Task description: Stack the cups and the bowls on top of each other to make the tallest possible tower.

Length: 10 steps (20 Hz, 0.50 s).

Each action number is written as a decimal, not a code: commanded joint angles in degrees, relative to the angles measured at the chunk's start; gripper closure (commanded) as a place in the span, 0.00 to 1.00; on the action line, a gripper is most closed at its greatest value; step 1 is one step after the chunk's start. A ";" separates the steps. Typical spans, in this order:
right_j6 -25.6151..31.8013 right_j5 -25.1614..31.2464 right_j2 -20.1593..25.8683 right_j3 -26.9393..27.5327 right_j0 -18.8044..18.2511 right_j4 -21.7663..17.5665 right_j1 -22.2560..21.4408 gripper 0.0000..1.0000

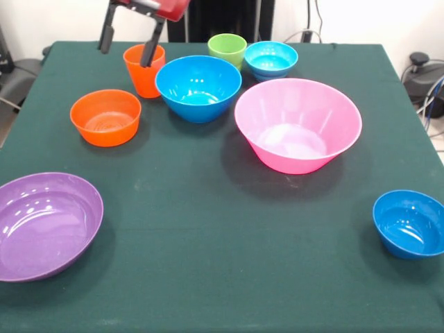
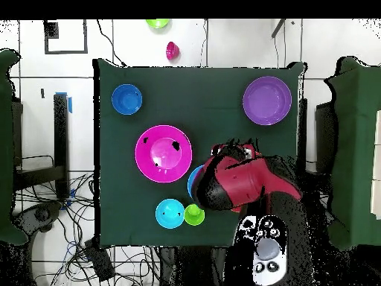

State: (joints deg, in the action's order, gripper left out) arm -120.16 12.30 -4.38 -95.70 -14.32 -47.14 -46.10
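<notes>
My gripper (image 1: pixel 127 45) is open at the far left of the table. One fingertip (image 1: pixel 148 57) overlaps the mouth of the ribbed orange cup (image 1: pixel 143 75); the other hangs left of it. The lime green cup (image 1: pixel 227 48) and cyan bowl (image 1: pixel 270 59) stand at the far edge. The medium blue bowl (image 1: pixel 198 87), pink bowl (image 1: pixel 298 125), orange bowl (image 1: pixel 105 116), purple bowl (image 1: pixel 45 225) and dark blue bowl (image 1: pixel 409 223) each stand alone. In the overhead view the arm (image 2: pixel 242 182) hides the orange cup and orange bowl.
The table has a dark green cloth (image 1: pixel 208 263). The orange cup stands close between the orange bowl and the medium blue bowl. Off the table in the overhead view lie a small pink thing (image 2: pixel 172 51) and a green one (image 2: pixel 157 24).
</notes>
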 commanded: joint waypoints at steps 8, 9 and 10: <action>-5.65 -6.58 -8.83 1.71 11.42 -3.70 4.18 0.00; -4.11 -6.32 -7.62 1.39 10.34 -3.34 3.75 0.00; -2.90 -6.35 -6.82 1.30 9.61 -3.29 3.49 0.00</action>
State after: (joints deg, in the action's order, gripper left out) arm -120.16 7.24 -11.73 -94.32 -4.50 -48.26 -46.20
